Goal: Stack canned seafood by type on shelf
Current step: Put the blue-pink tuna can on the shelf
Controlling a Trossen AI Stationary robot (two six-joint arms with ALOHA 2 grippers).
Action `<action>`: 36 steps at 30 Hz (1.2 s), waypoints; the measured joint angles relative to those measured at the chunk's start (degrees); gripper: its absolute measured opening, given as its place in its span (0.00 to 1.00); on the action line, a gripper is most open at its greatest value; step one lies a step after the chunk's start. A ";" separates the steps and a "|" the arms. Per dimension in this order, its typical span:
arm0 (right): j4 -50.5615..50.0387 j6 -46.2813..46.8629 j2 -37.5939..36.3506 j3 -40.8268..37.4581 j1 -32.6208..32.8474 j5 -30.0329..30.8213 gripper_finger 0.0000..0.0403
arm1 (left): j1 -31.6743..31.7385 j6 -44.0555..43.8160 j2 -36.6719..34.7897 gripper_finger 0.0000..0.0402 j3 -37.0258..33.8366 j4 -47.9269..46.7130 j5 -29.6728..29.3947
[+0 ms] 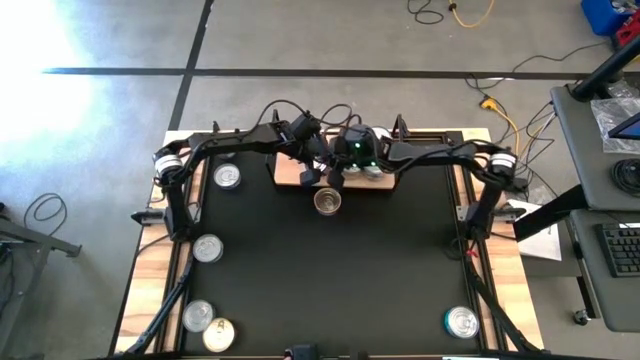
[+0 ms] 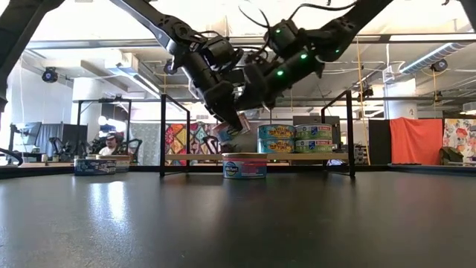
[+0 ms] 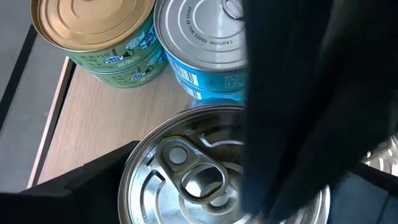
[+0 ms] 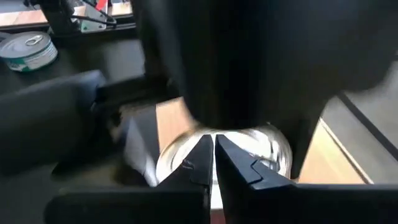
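left hand point(image 2: 232, 125) gripping tin point(image 2: 227, 135), over shelf point(image 2: 201, 157)

My left fingers point(image 2: 232, 126) are spread around a silver-lidded pull-tab tin point(image 3: 205, 171), held tilted above the light-wood shelf point(image 1: 290, 176) at twelve o'clock. Stacked on the shelf are gold-lidded green tins point(image 3: 99, 37) and beside them blue-labelled silver ones point(image 3: 202, 46). One tin point(image 1: 328, 201) stands upright just before the shelf — others are scattered at nine point(image 1: 228, 176), eight point(image 1: 207, 248), seven point(image 1: 198, 317) and five o'clock point(image 1: 462, 322) on the worktop point(image 1: 330, 290).
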 joint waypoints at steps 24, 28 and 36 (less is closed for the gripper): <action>-4.63 0.39 5.40 4.45 -2.19 -1.17 0.02 | 1.57 -3.30 -0.61 0.98 -0.22 -1.27 0.39; -4.45 4.35 5.14 4.30 -2.51 -1.36 0.02 | 1.60 -3.41 -1.49 0.98 -1.34 0.05 1.44; -1.38 3.32 5.25 3.76 -2.91 -3.42 0.02 | 2.23 -6.54 -8.45 0.98 -7.90 8.05 1.55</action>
